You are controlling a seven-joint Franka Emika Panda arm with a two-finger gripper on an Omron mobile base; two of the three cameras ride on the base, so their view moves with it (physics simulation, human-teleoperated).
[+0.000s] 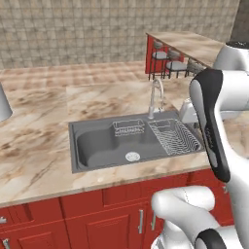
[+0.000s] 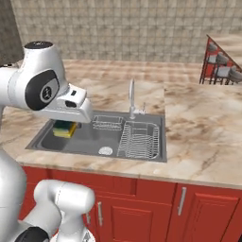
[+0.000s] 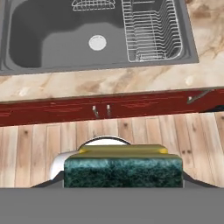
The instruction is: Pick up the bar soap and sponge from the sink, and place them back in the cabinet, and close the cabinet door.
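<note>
My gripper [image 2: 65,126] hangs in front of the grey steel sink [image 2: 90,137], shut on the sponge [image 2: 64,128], which shows yellow with a dark green face. In the hand view the sponge [image 3: 122,168] sits crosswise in the gripper [image 3: 122,180], green face toward the camera with a yellow edge on top. That view looks down past the counter front at the sink [image 3: 52,39]. From the left base view the sink [image 1: 97,143] holds no loose item that I can see. The bar soap, the cabinet and the cabinet door are out of view.
A chrome tap [image 1: 155,97] stands behind the basin. A wire dish rack [image 1: 175,136] fills the sink's right part, a small wire basket [image 1: 129,127] hangs at the back, and a round white drain [image 1: 132,156] sits near the front. Red base cabinets [image 3: 109,107] run below the marble counter.
</note>
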